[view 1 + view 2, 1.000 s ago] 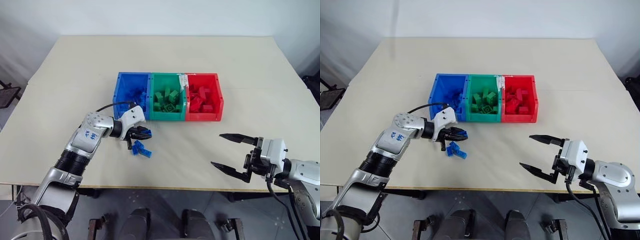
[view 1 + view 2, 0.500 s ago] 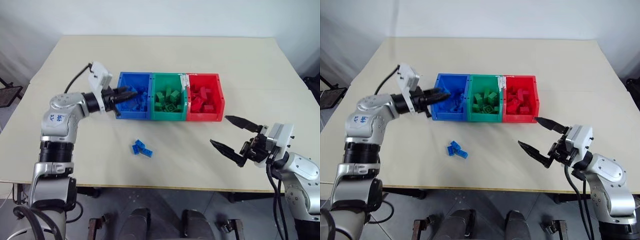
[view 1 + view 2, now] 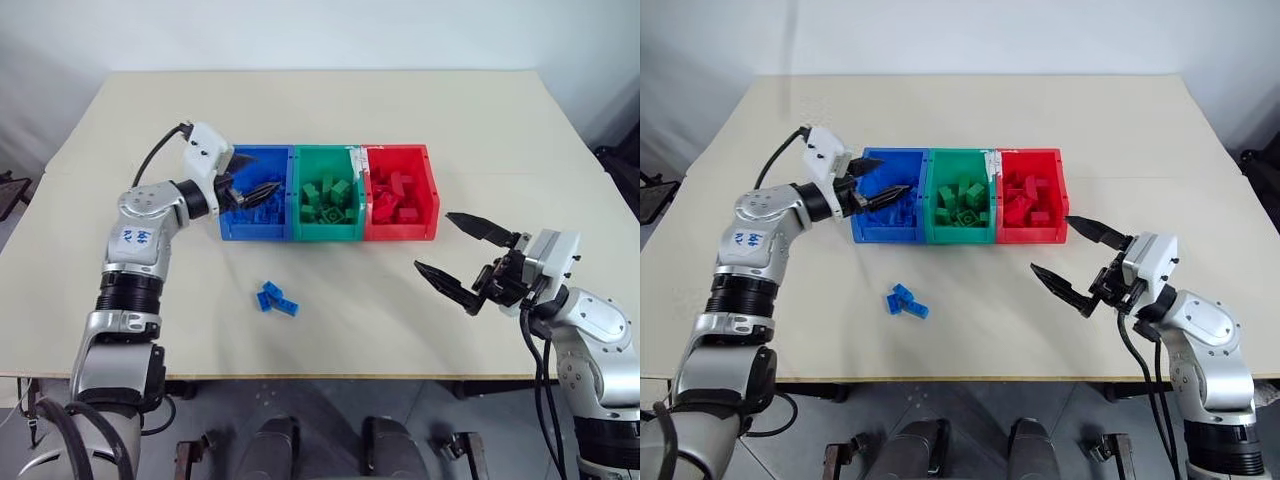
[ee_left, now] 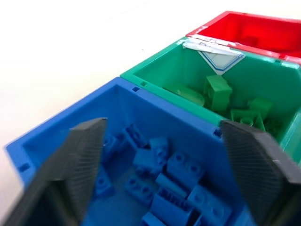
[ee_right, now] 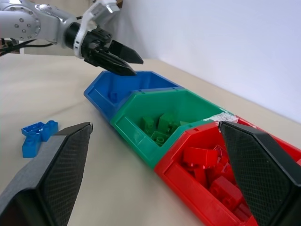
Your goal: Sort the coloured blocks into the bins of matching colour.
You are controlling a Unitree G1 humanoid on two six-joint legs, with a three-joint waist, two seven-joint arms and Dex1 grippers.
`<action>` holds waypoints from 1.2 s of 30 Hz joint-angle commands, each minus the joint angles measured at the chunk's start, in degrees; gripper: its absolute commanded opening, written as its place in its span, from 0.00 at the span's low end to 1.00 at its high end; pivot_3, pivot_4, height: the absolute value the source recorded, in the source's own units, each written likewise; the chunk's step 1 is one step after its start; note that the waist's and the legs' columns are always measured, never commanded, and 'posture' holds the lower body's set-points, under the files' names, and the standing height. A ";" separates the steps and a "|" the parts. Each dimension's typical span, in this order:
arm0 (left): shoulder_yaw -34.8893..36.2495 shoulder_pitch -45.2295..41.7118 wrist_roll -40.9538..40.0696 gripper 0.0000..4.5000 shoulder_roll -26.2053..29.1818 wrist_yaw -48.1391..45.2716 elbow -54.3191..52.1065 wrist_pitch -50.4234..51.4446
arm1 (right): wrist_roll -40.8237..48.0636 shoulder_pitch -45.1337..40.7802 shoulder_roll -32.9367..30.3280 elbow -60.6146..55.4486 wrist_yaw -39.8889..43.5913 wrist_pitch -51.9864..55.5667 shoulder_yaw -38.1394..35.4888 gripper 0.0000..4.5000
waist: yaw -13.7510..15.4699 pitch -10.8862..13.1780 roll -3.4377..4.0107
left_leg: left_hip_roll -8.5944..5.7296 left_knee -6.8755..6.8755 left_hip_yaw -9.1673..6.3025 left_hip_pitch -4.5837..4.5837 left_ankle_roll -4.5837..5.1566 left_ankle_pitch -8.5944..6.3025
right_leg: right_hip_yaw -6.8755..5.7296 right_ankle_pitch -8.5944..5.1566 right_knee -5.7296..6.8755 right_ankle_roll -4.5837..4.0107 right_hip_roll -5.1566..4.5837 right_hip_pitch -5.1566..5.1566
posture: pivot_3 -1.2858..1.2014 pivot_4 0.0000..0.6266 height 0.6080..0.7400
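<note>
The left gripper (image 3: 252, 188) stands open above the blue bin (image 3: 228, 217), hiding part of its bricks; a second ago it was shut beside the loose blue blocks (image 3: 277, 299) on the table (image 3: 400, 110). The right gripper (image 3: 463, 258) stays open

Bright, even light from overhead, soft and no harsh glare. Only faint shadows under the joined blue, green and red plastic bins (image 3: 328, 192) on the pale beige surface (image 3: 330, 110). Head views pretty sharp. Left wrist view blurry up close, especially the black left claw fingers (image 4: 70, 174); far surface blown out white.
</note>
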 commanded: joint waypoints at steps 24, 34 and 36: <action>9.66 40.42 -14.67 0.98 17.09 -25.53 -31.71 -6.52 | -0.70 -2.47 -7.61 6.99 18.78 -0.48 3.18 1.00 | 1.30 0.00 0.00 | 0.35 -0.03 0.02 0.09 -0.03 -0.08 | 0.03 0.00 -0.08 -0.06 -0.06 0.10 | 0.52 0.24 1.00; -13.79 18.12 3.35 0.98 14.04 -25.40 -29.98 -6.81 | -0.02 6.31 -9.60 0.41 15.15 1.31 -1.06 1.00 | 1.65 0.01 0.01 | 0.18 -0.07 0.34 0.13 -0.04 -0.07 | 0.05 0.01 -0.09 -0.08 0.10 0.09 | 0.52 0.24 1.00; -16.78 15.30 5.28 0.98 12.53 -26.36 -28.26 -7.14 | 0.04 9.16 -9.43 -1.91 13.84 1.67 -2.22 1.00 | 1.78 0.01 0.01 | 0.17 -0.04 0.52 0.11 -0.04 -0.07 | 0.04 0.01 -0.07 -0.08 0.10 0.09 | 0.52 0.24 1.00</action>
